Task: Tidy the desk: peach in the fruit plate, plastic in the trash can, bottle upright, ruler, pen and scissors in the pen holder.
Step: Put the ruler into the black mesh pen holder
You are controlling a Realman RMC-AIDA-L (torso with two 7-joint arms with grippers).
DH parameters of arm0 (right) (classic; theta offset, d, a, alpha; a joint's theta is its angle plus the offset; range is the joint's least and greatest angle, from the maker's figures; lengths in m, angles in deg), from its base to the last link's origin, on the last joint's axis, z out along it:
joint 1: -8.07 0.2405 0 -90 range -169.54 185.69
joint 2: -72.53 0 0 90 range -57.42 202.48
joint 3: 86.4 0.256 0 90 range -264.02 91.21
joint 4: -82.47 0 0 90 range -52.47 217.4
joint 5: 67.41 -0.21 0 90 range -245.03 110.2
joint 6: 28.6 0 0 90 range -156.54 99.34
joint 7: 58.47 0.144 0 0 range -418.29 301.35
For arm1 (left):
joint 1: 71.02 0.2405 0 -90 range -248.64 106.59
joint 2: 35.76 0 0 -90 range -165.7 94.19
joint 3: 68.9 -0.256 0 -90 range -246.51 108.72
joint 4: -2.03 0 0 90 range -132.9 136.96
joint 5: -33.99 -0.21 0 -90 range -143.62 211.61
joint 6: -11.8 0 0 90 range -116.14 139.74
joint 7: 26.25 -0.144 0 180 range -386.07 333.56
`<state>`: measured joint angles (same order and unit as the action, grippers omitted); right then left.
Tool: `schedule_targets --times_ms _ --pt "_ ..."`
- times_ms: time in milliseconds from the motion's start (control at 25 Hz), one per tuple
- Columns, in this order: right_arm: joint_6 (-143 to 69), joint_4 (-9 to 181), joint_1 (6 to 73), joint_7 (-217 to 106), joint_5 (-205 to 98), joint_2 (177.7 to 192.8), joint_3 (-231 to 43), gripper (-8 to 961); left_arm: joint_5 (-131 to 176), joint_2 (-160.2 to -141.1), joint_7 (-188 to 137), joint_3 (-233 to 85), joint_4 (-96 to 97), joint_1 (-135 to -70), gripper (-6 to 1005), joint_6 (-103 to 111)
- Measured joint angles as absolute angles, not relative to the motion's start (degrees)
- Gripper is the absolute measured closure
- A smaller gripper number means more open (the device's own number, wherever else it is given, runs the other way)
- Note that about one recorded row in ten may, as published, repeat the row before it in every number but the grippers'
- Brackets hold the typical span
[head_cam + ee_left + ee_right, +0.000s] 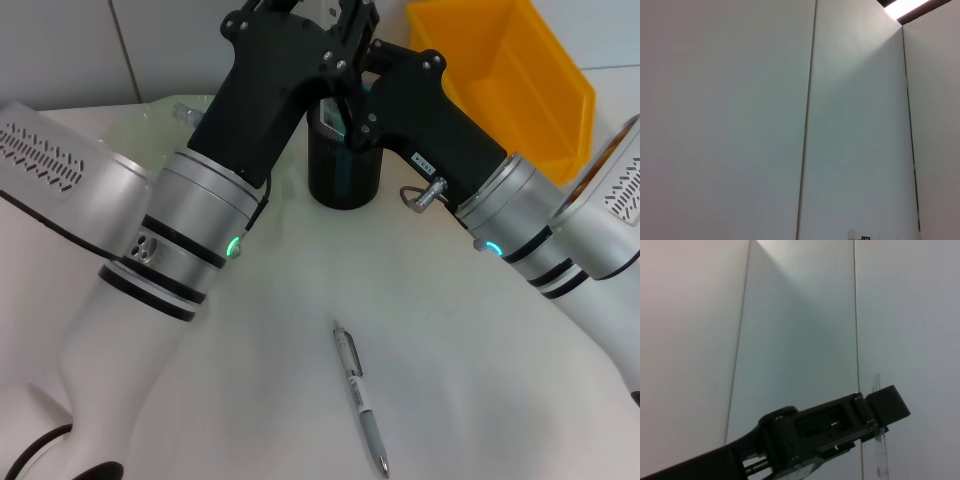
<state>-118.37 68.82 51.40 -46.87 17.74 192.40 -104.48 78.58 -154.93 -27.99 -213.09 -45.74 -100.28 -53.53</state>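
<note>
Both arms crowd over the pen holder near the desk's far edge. The left gripper pinches the ruler; the right gripper's state I cannot tell. A misaligned lowering could topple the cup.

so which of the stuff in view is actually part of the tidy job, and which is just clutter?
Job:
- pen holder, left gripper and right gripper both over it
- ruler, by the left gripper
- pen, lying on the desk
- trash can
- fruit plate, partly hidden behind the left arm

Lying about:
- nothing loose; only wall panels behind
</note>
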Motion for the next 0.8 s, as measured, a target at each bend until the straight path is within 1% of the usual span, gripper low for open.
schedule_targets --times_ms 360,680,800 --pt "-118.4 68.9 51.3 -46.7 17.8 192.41 -104.9 946 78.3 -154.97 -27.9 -213.3 -45.7 -100.3 445 -53.6" --pt "-118.7 69.7 50.3 -46.5 17.7 192.41 -104.4 946 77.1 -154.92 -26.8 -213.4 -46.4 -99.2 220 -54.1" --pt "-119.6 71.7 49.1 -44.8 17.4 192.21 -102.9 946 71.5 -154.44 -21.3 -212.4 -47.1 -97.0 204 -54.6"
